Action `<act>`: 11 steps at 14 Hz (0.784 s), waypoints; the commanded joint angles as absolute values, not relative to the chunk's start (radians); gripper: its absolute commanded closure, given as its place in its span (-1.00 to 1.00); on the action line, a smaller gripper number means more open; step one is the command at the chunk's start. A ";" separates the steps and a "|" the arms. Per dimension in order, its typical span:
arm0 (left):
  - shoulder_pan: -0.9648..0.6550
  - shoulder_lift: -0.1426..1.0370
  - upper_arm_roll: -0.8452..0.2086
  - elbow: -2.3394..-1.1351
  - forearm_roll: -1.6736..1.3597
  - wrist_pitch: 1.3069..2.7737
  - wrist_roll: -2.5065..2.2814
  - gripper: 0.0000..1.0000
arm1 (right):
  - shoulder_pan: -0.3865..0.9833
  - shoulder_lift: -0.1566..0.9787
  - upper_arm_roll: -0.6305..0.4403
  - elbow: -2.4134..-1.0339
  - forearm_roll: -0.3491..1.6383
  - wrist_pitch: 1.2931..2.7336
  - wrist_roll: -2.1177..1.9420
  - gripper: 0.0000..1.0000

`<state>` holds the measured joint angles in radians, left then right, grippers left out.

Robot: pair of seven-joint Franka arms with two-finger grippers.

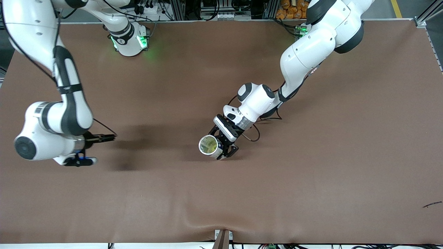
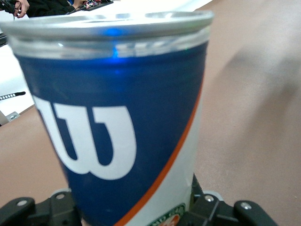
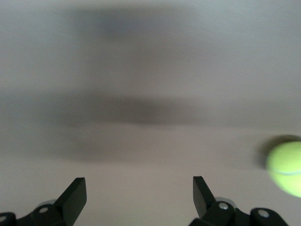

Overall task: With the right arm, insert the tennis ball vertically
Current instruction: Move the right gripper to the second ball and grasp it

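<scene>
Front view: The tabletop (image 1: 311, 180) is covered with a smooth brown sheet that wrinkles slightly at the edge nearest the camera. The left end effector (image 1: 225, 145) is clenched on a cylindrical tennis ball can (image 1: 210, 146) near the tabletop's middle. The can's open mouth, ringed by a silver metal rim, faces the camera, and yellow-green shows inside it. The right end effector (image 1: 110, 137) is at the right arm's end of the tabletop. It projects as a slim black form from a silver wrist cylinder, and its finger spacing cannot be judged here. No tennis ball is visible on the tabletop in this view.

Left wrist view: The can (image 2: 117, 122) fills the frame. Its glossy wall is blue with a large white "W" logo, an orange diagonal stripe and a white lower area. A clear band sits below the metal rim. Black finger (image 2: 225, 212) hardware flanks its base on both sides.

Right wrist view: Two black wedge-shaped fingers (image 3: 75, 195) stand wide apart, released and grasping nothing. The tabletop (image 3: 150, 141) appears blurred. A round yellow-green tennis ball (image 3: 285, 168) lies on it at the frame edge, outside the span of the fingers.
</scene>
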<state>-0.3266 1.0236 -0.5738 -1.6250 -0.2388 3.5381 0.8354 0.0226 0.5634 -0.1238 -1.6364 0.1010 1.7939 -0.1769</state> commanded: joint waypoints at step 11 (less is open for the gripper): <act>-0.282 1.012 -0.586 -1.713 -0.218 3.551 0.830 -1.00 | -0.235 0.672 -0.098 -1.683 -0.094 1.933 -0.486 -1.00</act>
<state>-0.3138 1.0238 -0.5733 -1.6676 -0.2378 3.5382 0.8354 -0.2004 0.6629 -0.1229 -1.6609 -0.0659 1.9211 -0.4636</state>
